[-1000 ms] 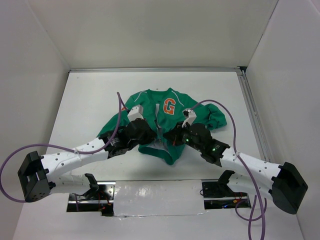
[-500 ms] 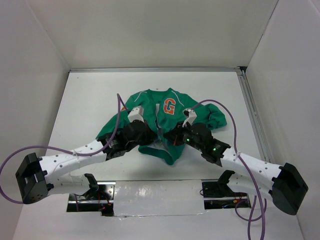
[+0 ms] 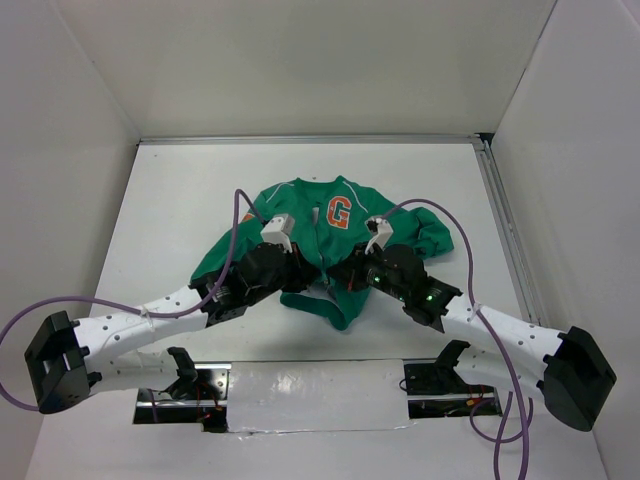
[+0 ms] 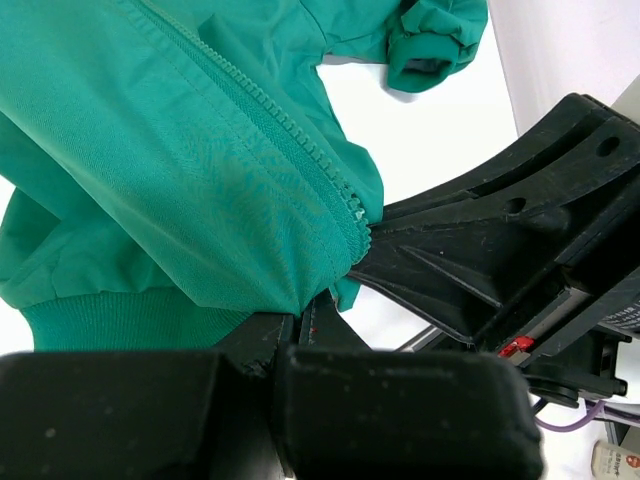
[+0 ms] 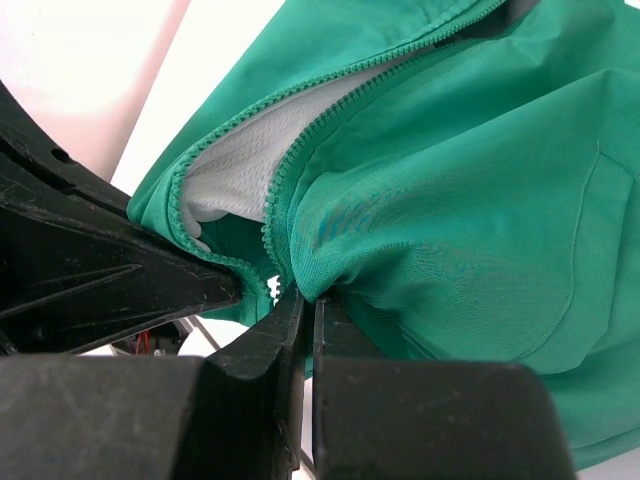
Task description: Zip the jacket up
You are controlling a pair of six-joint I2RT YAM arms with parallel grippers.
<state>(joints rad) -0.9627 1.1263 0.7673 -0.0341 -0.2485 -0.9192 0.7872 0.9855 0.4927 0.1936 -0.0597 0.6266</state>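
Note:
The green jacket with an orange G lies in the middle of the white table, collar at the far side. My left gripper is shut on the lower edge of its left front panel; in the left wrist view the fabric and zipper teeth run down into the shut fingers. My right gripper is shut on the lower edge of the right panel, next to its teeth, fingertips pinching the cloth. White lining shows between the two rows of teeth. The two grippers nearly touch.
Grey side walls enclose the table, with a metal rail along the right edge. Purple cables loop over both arms. The arm bases and a cut-out sit at the near edge.
My left arm has shifted right, carrying its jacket panel closer to the right gripper. The right arm has hardly moved.

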